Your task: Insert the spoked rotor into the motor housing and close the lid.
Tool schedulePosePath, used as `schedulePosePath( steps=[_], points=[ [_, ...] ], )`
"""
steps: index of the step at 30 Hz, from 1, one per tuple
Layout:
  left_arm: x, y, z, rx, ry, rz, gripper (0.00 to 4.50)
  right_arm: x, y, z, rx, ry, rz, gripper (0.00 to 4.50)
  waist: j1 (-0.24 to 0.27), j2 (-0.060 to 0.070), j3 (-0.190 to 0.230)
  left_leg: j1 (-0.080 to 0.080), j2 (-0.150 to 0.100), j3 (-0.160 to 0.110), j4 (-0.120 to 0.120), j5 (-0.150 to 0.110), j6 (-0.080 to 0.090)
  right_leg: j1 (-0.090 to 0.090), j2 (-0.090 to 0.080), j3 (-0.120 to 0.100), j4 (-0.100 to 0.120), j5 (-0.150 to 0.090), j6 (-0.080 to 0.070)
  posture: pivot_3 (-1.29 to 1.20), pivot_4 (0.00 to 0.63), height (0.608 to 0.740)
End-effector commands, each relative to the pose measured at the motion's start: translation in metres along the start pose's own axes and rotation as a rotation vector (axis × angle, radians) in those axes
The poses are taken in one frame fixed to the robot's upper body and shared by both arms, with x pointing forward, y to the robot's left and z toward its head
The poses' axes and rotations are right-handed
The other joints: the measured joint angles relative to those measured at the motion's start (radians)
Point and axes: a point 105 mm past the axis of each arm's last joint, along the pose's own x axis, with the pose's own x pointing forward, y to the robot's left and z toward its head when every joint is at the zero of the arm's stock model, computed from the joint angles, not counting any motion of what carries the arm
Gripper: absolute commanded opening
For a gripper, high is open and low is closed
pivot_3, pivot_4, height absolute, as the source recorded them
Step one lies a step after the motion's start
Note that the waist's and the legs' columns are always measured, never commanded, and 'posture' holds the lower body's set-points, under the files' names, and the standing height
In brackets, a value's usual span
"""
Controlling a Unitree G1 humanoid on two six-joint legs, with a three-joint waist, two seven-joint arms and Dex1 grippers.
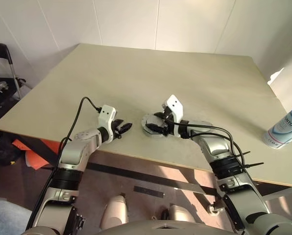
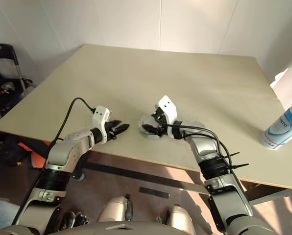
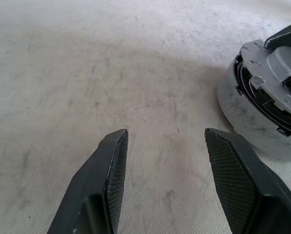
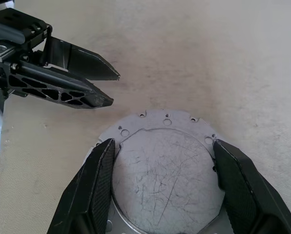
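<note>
The motor housing (image 1: 147, 122) is a squat silver puck near the table's front edge. My right gripper (image 1: 155, 128) is shut on it. In the right wrist view its fingers (image 4: 99, 180) press both sides of a scratched round silver face (image 4: 167, 175) above a holed flange. The left wrist view shows the housing's silver wall (image 3: 243, 122) with the grey notched lid (image 3: 277, 68) on top and a dark band under the lid's rim. The spoked rotor is hidden. My left gripper (image 1: 125, 128) stands open and empty just left of the housing, low over the table, apart from it.
The beige table (image 1: 160, 73) stretches far behind the housing. A white and blue spray can (image 1: 285, 127) stands near the right edge. A black frame (image 1: 4, 58) and clutter stand off the table at the left.
</note>
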Motion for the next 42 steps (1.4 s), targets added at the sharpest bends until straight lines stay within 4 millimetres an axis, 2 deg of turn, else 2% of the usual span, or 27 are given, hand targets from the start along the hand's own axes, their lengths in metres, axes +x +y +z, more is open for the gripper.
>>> schedulePosePath(
  steps=[1, 31, 42],
  points=[
    [-0.004, 0.001, 0.013, 0.018, -0.045, 0.004, 2.65, -0.001, -0.001, 0.014, -0.043, -0.047, 0.007, 3.09, 0.0, 0.0, 0.0, 0.0, 0.0, 0.0, 0.0, 0.0, 0.0, 0.0, 0.0, 0.0, 0.0, 0.0, 0.0, 0.0, 0.0, 0.74],
    [-0.006, -0.001, 0.009, 0.011, -0.036, 0.006, 2.65, 0.005, -0.01, -0.009, -0.057, 0.06, -0.062, 3.09, -0.001, -0.001, 0.0, 0.006, 0.001, 0.0, 0.0, 0.0, 0.001, 0.005, 0.0, 0.0, 0.001, 0.001, -0.002, 0.0, 0.0, 0.74],
    [-0.006, -0.002, 0.008, 0.009, -0.034, 0.005, 2.65, -0.003, -0.011, -0.017, -0.083, 0.122, -0.051, 3.09, 0.002, -0.002, -0.001, 0.008, 0.0, 0.0, 0.0, 0.0, 0.001, 0.008, 0.0, 0.0, 0.0, 0.001, -0.002, 0.0, 0.0, 0.74]
  ],
)
